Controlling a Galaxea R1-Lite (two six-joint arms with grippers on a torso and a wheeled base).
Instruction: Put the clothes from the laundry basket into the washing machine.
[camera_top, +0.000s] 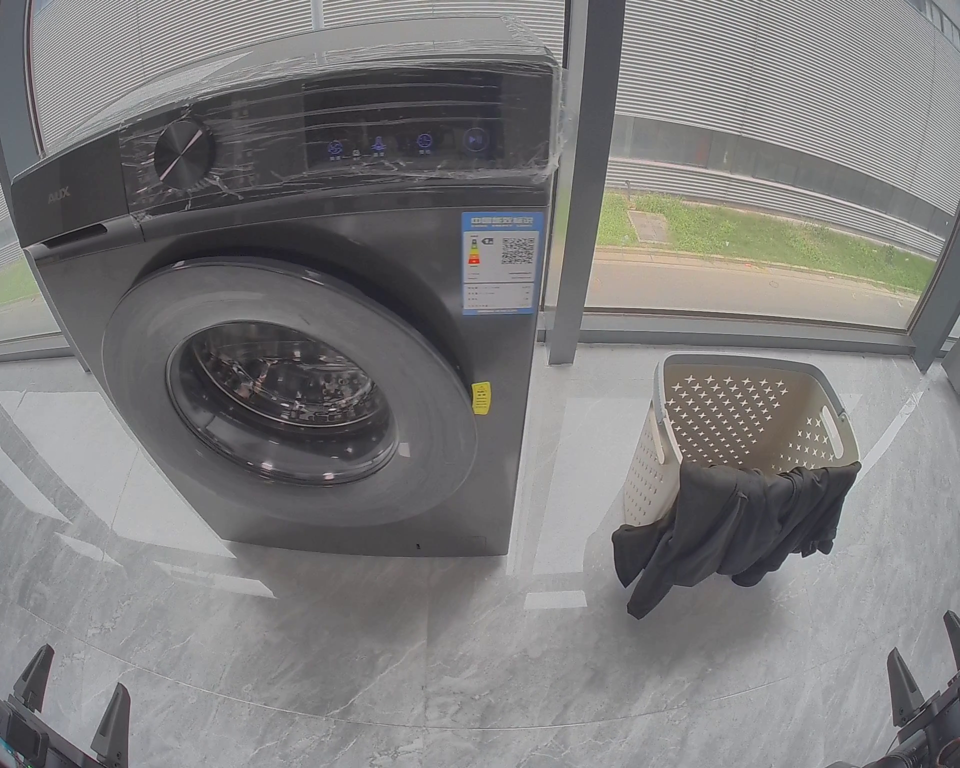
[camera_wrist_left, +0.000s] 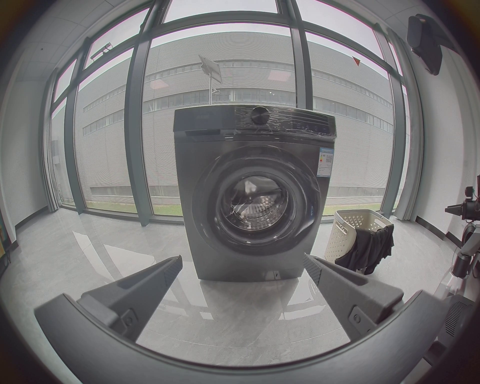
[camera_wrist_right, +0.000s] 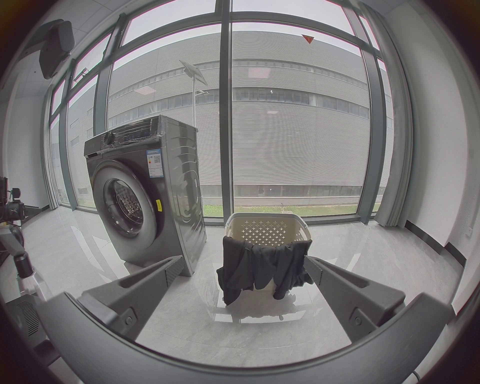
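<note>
Here we are in front of the washing machine (camera_top: 300, 300), a grey front-loader standing on the marble floor (camera_top: 400, 650) with its back to the big window (camera_top: 760, 150). Its round glass door (camera_top: 285, 400) is shut, and the steel drum shows through it. Clear plastic wrap covers the control panel (camera_top: 400, 130), dial (camera_top: 183, 153) and all. Over on the machine's right, just apart from it, stands the white laundry basket (camera_top: 750, 400) with its star-punched walls. And there are the clothes: a dark garment (camera_top: 735, 525) draped over the basket's near rim, most of it hanging down the outside toward the floor. Whether anything more lies inside the basket, I cannot tell. Now the arms: the left jaws sit low at the near left, spread wide with nothing between them, well apart from the machine. The right jaws sit low at the near right, also wide open and holding nothing, well short of the basket and the garment.
</note>
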